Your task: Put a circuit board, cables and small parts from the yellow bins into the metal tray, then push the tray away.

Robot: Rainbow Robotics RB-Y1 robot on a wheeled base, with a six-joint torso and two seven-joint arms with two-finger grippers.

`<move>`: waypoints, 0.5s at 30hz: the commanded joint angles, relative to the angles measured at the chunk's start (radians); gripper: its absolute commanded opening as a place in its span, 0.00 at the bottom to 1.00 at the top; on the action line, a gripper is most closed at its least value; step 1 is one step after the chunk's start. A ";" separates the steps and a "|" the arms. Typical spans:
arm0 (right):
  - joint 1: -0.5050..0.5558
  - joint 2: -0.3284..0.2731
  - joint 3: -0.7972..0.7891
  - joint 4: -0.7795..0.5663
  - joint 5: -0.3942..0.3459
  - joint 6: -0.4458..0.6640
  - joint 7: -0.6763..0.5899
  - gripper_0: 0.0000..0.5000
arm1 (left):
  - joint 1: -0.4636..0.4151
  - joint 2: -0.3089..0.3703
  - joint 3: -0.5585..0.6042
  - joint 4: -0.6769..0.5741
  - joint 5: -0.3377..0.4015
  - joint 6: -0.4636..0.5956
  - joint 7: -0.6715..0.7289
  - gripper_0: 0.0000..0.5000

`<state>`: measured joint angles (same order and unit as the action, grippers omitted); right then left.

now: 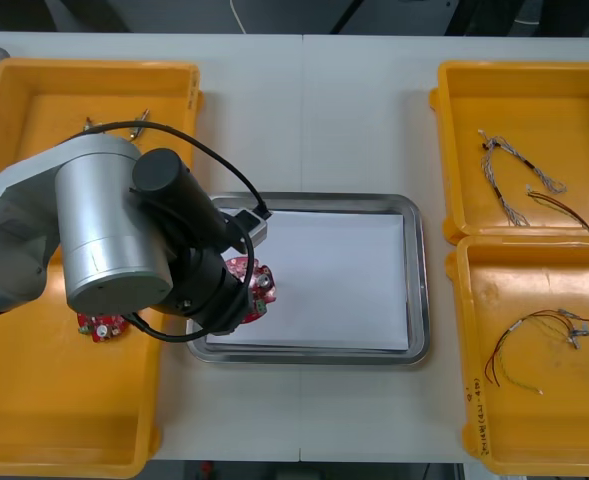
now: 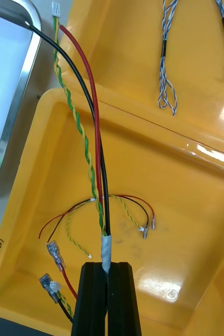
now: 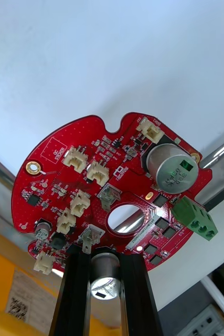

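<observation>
My left gripper (image 3: 105,258) is shut on the edge of a round red circuit board (image 3: 112,194). In the front view this board (image 1: 252,285) hangs over the left end of the metal tray (image 1: 314,199), which is white inside. At the table's right edge, my right gripper (image 2: 107,266) is shut on the taped middle of a cable bundle (image 2: 93,131) of black, red and green-yellow wires. It is above the near right yellow bin (image 2: 195,210). The held cable (image 1: 572,213) stretches toward the far right bin (image 1: 534,85).
A second red board (image 1: 101,326) lies in the near left bin (image 1: 54,420). Small metal parts (image 1: 141,118) sit in the far left bin (image 1: 94,80). Twisted blue and white cables (image 1: 504,175) lie in the far right bin. Red and yellow cables (image 1: 534,340) lie in the near right bin.
</observation>
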<state>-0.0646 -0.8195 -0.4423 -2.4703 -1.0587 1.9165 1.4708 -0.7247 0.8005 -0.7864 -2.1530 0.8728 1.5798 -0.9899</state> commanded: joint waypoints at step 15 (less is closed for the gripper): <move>0.060 -0.066 0.023 -0.013 0.059 0.003 0.088 0.00 | -0.056 -0.018 -0.183 0.094 -0.104 -0.156 0.034 0.00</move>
<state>-0.0320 -0.8467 -0.4335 -2.4703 -1.0149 1.9165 1.5315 -0.7401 0.7992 -0.9402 -2.0583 0.7942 1.4465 -0.9889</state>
